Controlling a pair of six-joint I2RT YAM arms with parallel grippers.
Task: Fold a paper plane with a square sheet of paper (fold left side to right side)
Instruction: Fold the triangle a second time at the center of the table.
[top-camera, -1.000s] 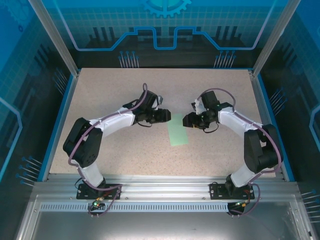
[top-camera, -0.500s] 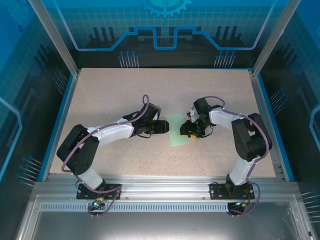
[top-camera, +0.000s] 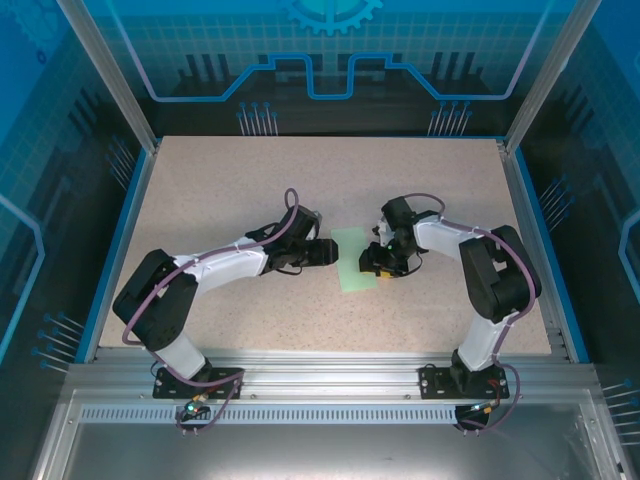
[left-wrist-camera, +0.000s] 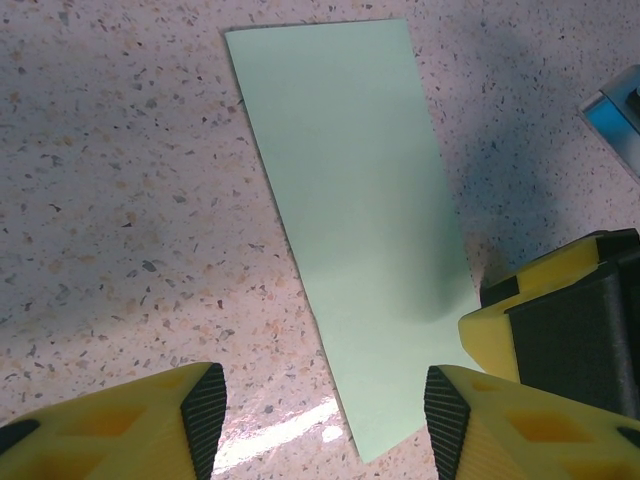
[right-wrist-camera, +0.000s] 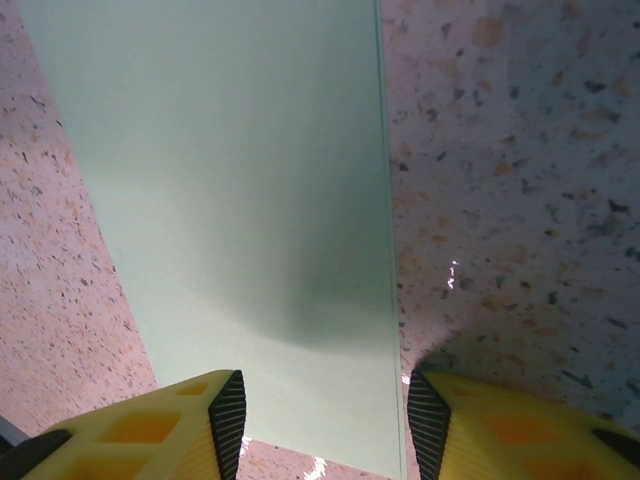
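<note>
The square sheet of paper (top-camera: 352, 260) lies flat on the speckled table as a narrow pale mint-green rectangle; no paper plane is in view. My left gripper (top-camera: 334, 254) is low at the sheet's left edge, open. In the left wrist view its jaws (left-wrist-camera: 318, 410) straddle that edge and a corner of the paper (left-wrist-camera: 355, 230), with the right gripper's yellow finger (left-wrist-camera: 545, 325) at the far side. My right gripper (top-camera: 378, 262) hovers low over the sheet's right part, open. In the right wrist view its jaws (right-wrist-camera: 325, 415) span the paper (right-wrist-camera: 240, 180) and its doubled edge.
The table (top-camera: 220, 190) is beige speckled, framed by a blue rim (top-camera: 118, 240) and metal posts. An aluminium rail (top-camera: 320, 365) with both arm bases runs along the near edge. Both arms bend inward towards the middle.
The right gripper has come down to the sheet. The right jaws have narrowed slightly. The paper has stayed where it was.
</note>
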